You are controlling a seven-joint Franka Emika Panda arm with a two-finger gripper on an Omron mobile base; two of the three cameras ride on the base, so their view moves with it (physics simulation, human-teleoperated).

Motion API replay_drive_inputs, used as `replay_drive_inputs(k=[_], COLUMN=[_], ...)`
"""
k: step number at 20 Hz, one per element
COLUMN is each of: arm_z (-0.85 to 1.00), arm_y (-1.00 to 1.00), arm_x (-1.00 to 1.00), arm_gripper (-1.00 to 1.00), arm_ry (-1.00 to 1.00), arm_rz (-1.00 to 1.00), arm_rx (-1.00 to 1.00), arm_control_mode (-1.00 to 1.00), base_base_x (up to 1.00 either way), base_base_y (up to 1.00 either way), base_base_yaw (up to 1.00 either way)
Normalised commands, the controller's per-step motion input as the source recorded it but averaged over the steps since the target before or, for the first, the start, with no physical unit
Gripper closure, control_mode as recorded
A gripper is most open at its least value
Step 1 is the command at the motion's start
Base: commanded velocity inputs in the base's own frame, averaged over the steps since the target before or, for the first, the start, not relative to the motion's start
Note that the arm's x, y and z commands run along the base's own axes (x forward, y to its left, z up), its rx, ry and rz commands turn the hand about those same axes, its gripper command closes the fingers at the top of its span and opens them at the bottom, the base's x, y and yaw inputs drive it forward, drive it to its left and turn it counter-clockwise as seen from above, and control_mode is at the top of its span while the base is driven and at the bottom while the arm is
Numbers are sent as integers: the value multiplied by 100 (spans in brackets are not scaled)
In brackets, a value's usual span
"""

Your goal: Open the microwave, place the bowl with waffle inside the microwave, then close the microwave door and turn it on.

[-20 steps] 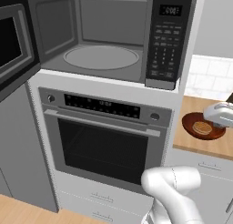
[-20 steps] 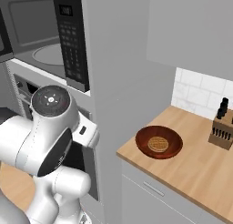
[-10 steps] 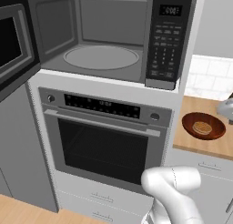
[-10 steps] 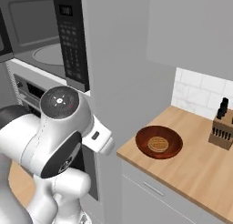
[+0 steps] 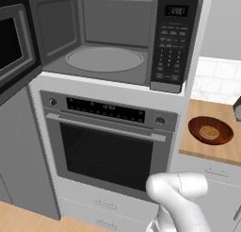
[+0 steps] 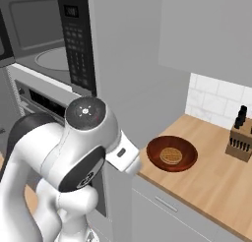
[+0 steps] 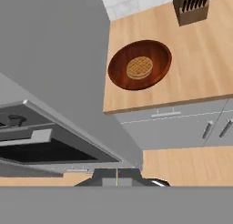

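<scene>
The arm folds low before the bench (image 6: 206,182); claw state cannot be told. The bowl (image 7: 139,64) holding the waffle (image 7: 139,67) sits near the bench's left edge; the microwave (image 5: 113,37) gapes.

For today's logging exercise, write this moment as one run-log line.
microwave door: open | bowl with waffle: on counter, untouched | gripper: state unclear

Steel wall oven (image 5: 108,146) low beside the hand; wooden bench (image 7: 200,77) ahead of it, carrying a knife block (image 7: 191,5) at the far edge by white tiles (image 6: 209,101).
</scene>
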Motion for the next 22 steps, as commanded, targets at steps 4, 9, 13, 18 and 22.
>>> replay_drive_inputs(k=[4,9,13,18,22], arm_z=[-29,-48,-33,-23,-22], arm_y=[-31,-30,-66,-54,-39], arm_x=[15,40,47,50,47], arm_gripper=[100,-100,-100,-100,-100], arm_ry=[10,7,11,10,8], arm_rz=[-4,0,0,-1,-6], arm_rx=[0,2,12,9,6], arm_control_mode=[-100,-100,-100,-100,-100], base_base_x=[0,0,0,0,0], base_base_y=[0,0,0,0,0], base_base_yaw=[0,0,0,0,0])
